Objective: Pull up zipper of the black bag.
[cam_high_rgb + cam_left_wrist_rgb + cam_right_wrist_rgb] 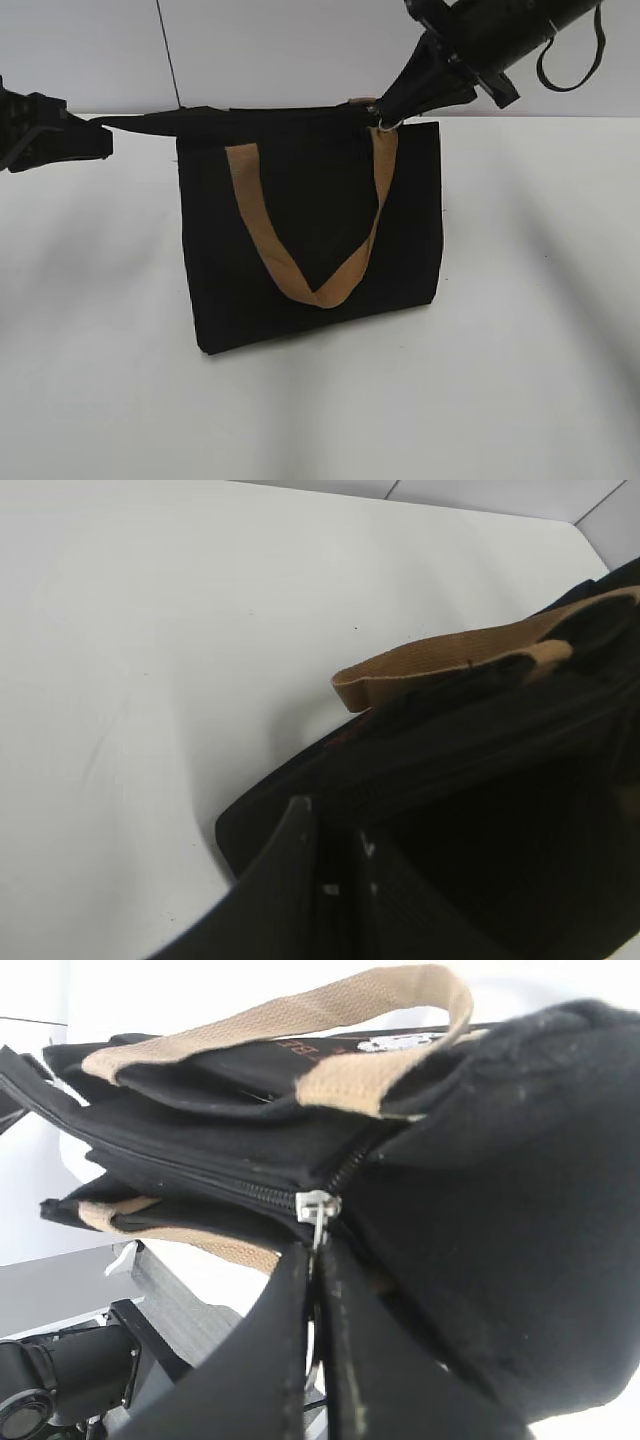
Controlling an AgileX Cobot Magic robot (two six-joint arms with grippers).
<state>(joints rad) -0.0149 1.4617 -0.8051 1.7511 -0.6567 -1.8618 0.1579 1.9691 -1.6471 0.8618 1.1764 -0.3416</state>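
Observation:
The black bag [310,230] stands upright on the white table, a tan handle [320,290] hanging down its front. Its zipper [200,1175] runs along the top edge, closed left of the silver slider [317,1207]. My right gripper [392,112] is at the bag's top right corner, shut on the silver ring pull [388,125]; in the right wrist view its fingers [316,1260] pinch the pull just below the slider. My left gripper [100,130] is shut on the bag's top left corner and stretches the fabric out leftward. In the left wrist view its fingers [340,845] clamp black fabric [480,780].
The white table [520,330] spreads all around the bag. A pale wall with a dark vertical seam [170,60] is behind. A black cable loop [575,60] hangs from the right arm. The left arm's base [60,1370] shows in the right wrist view.

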